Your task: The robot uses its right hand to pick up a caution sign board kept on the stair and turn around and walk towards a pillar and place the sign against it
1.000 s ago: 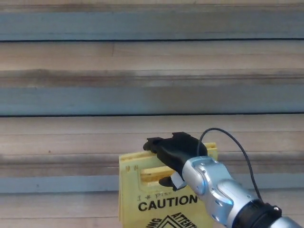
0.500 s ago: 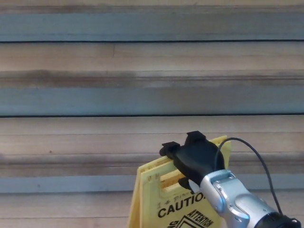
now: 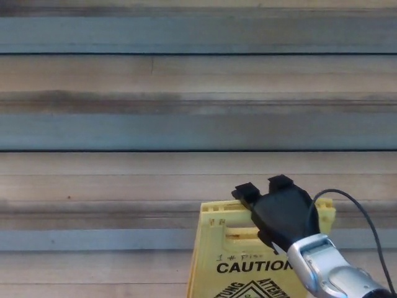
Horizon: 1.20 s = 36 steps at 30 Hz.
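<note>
Held upright, caution sign (image 3: 245, 273) faces camera in right hand (image 3: 282, 211).

Sign (image 3: 239, 264): you lose its lower part below the frame.
Sign's top right: your right hand (image 3: 282, 211) covers it.
Handwriting above CAUTION: only partly readable.

I see my black right hand (image 3: 280, 210) clamped over the top edge of the yellow plastic caution sign board (image 3: 248, 261), wooden stairs (image 3: 155, 124) behind.
</note>
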Motion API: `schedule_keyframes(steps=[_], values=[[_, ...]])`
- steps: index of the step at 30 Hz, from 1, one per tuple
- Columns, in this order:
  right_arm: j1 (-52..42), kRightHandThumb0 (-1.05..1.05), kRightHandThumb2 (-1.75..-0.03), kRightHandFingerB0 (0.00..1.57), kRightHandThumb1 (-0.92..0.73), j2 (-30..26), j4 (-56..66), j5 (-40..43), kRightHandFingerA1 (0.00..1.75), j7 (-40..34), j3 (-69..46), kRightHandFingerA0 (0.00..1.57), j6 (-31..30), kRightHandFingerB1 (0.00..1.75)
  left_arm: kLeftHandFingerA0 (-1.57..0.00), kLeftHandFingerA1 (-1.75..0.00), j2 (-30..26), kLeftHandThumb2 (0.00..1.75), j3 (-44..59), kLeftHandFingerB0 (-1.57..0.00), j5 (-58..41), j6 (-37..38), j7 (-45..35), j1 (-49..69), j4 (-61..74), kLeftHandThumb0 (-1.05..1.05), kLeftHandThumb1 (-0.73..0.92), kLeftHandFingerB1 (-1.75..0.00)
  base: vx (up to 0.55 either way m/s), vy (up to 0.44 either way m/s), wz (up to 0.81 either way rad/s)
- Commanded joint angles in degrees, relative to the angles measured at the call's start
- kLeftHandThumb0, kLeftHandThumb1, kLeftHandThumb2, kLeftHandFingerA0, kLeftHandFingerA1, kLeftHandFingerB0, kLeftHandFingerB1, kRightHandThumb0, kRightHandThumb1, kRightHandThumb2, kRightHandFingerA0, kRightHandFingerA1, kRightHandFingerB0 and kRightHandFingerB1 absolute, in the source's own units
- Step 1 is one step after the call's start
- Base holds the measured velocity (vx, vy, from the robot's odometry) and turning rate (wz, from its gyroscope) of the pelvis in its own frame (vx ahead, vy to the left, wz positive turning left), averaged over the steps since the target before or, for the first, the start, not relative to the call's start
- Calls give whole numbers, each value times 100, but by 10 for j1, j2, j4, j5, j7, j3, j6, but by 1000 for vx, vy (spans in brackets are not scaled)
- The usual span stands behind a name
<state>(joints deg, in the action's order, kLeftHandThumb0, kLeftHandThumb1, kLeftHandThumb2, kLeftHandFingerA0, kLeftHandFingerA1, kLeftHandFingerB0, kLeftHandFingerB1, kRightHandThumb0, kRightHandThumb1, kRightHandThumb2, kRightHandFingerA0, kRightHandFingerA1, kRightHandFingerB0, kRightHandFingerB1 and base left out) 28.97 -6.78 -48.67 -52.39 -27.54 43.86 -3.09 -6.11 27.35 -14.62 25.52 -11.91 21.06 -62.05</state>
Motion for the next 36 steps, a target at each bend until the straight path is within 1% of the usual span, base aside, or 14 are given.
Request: schedule_keyframes(steps=[1, 6, 7, 15, 16, 22, 23, 25, 26, 29, 30, 32, 35, 36], values=[[-71, -42, -89, 83, -40, -36, -51, -14, 138, -102, 16, 126, 55, 87, -109, -77, 1, 76, -1, -100, -3, 58, -12, -2, 0, -35, 39, -67, 0, 0, 0], [-75, -43, -90, 82, -42, -35, -78, -31, 137, -177, 34, 123, 79, 91, -109, -77, -1, 74, -7, -97, 6, 65, -6, 7, 5, -34, 39, -67, 0, 0, 0], [-87, -38, -61, 84, -61, -38, -73, -28, 174, -189, 32, 90, 85, 101, -107, -79, -2, 75, -3, -97, 1, 63, -10, 7, -1, -33, 39, -68, 0, 0, 0], [-98, -36, -63, 85, -60, -35, -81, -20, 170, -211, 26, 89, 94, 104, -109, -78, -6, 74, 1, -99, -3, 60, -13, 8, -8, -34, 39, -68, 0, 0, 0], [-111, -14, -82, 81, -56, -31, -74, 9, 164, -236, 0, 93, 119, 129, -112, -74, -6, 70, 5, -101, -6, 56, -10, 1, -18, -33, 39, -67, 0, 0, 0], [-128, -18, -81, 86, -56, -31, -49, 17, 161, -254, -30, 93, 145, 124, -111, -77, 1, 74, 5, -99, -8, 51, -13, 3, -5, -31, 38, -69, 0, 0, 0], [-137, -23, -105, 93, -52, -41, -28, 10, 136, -326, -37, 122, 171, 118, -109, -79, 4, 76, -8, -98, 7, 54, 1, 11, 21, -34, 38, -68, 0, 0, 0], [-139, -23, -106, 92, -54, -45, -22, 3, 136, -365, -40, 121, 183, 117, -107, -77, 2, 74, -10, -97, 10, 56, 4, 10, 18, -35, 39, -68, 0, 0, 0], [-144, -17, -99, 76, -62, -53, -5, 7, 175, -363, -48, 91, 194, 146, -108, -75, 1, 70, -10, -96, 8, 53, 5, 8, 14, -35, 42, -67, 0, 0, 0], [-149, -16, -105, 76, -61, -61, 8, 9, 170, -375, -56, 92, 216, 145, -108, -75, 2, 71, -8, -96, 3, 54, 1, 10, 16, -34, 41, -68, 0, 0, 0], [-151, -11, -116, 75, -59, -75, 30, 7, 171, -392, -64, 90, 227, 145, -107, -77, 0, 75, -8, -95, 3, 54, 1, 9, 12, -33, 39, -68, 0, 0, 0], [-157, -11, -117, 73, -60, -106, 78, 4, 171, -419, -83, 90, 251, 146, -107, -76, -6, 74, -10, -97, 8, 56, 5, 10, 9, -35, 39, -67, 0, 0, 0], [-157, -12, -101, 67, -66, -141, 133, -4, 173, -444, -107, 90, 279, 140, -106, -75, -11, 73, -4, -95, -1, 50, -1, 2, -8, -32, 40, -67, 0, 0, 0], [-159, -11, -96, 65, -67, -157, 162, -3, 165, -436, -119, 91, 282, 124, -108, -75, -12, 72, -2, -96, -4, 44, -2, 0, -11, -30, 40, -67, 0, 0, 0]])
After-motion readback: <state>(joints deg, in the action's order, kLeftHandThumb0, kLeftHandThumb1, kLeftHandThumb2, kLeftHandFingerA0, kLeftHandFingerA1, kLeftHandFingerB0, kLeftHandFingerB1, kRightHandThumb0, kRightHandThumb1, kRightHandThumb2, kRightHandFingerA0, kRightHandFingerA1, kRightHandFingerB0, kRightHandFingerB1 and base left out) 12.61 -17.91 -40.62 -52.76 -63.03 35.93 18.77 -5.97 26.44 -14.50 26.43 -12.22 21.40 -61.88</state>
